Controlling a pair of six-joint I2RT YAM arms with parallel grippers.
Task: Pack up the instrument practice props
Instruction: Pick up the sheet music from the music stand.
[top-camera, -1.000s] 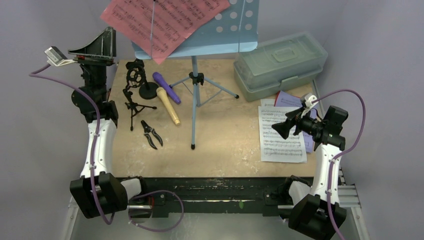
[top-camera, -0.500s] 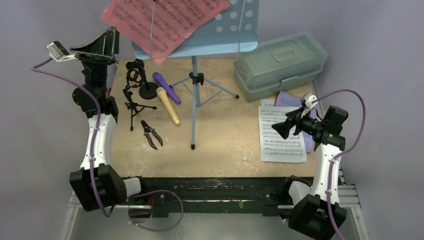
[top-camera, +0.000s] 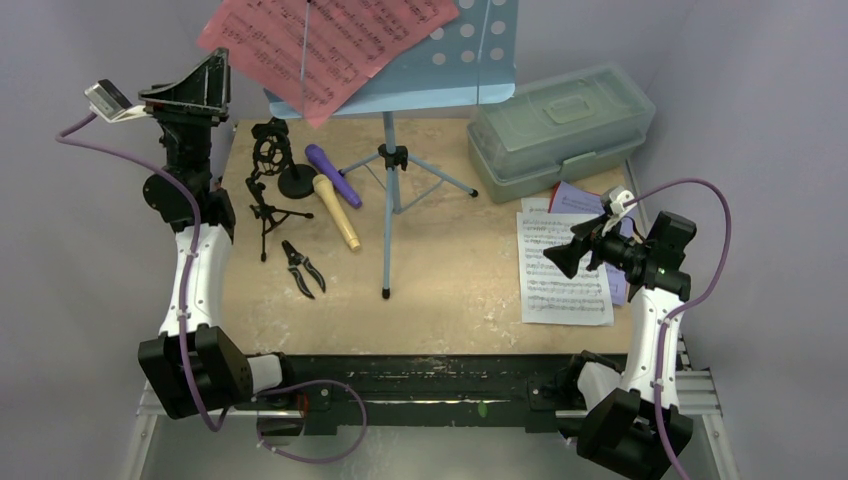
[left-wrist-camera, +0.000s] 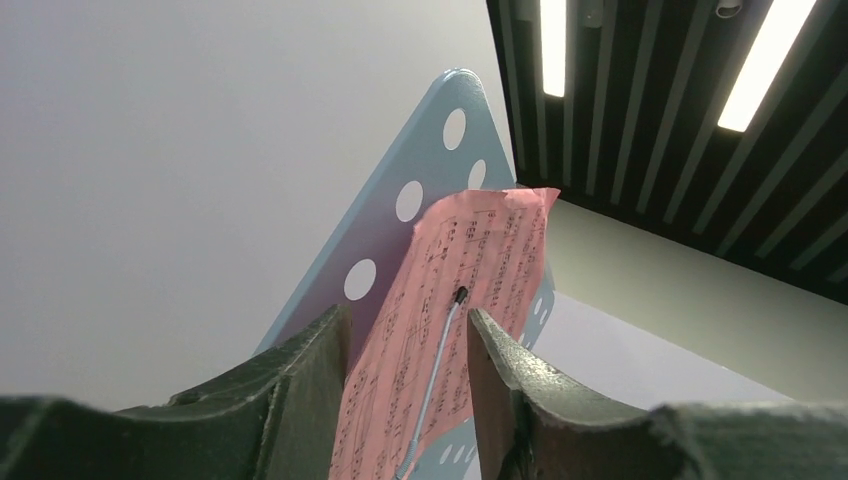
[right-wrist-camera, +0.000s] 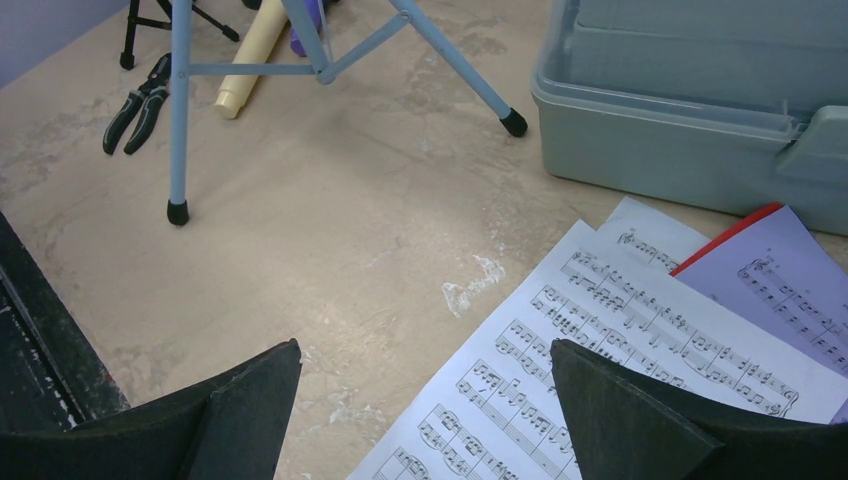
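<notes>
Left wrist view looks up between the fingers of the left tool (left-wrist-camera: 407, 330), which stand parted by a moderate gap with nothing held. Past them is the pink page (left-wrist-camera: 470, 260), lying on the rack (left-wrist-camera: 420, 170) with a thin wire (left-wrist-camera: 435, 350) across its face. From above, this tool is raised near the page's left corner, at the far left of the table (top-camera: 450, 270).

The step in hand looks like taking the pink page off the rack. To do it well, the jaws should close on the loose corner, clear of the wire, since pinching both would drag the rack. The page should then slide out sideways along the rack face rather than be pulled straight off. The rack stands on thin tripod legs and looks easy to tip, so the pull should be slow and light.

The right tool (right-wrist-camera: 425, 350) hovers wide open and empty above the white page (right-wrist-camera: 560, 370), which lies flat on the table and overlaps the lavender page (right-wrist-camera: 770, 280), just in front of the closed box (right-wrist-camera: 680, 130). The purple mic (top-camera: 332, 172), tan mic (top-camera: 338, 212) and the two holders (top-camera: 270, 190) lie left of the rack, near some pliers (top-camera: 302, 268). Nothing looks packed yet.
</notes>
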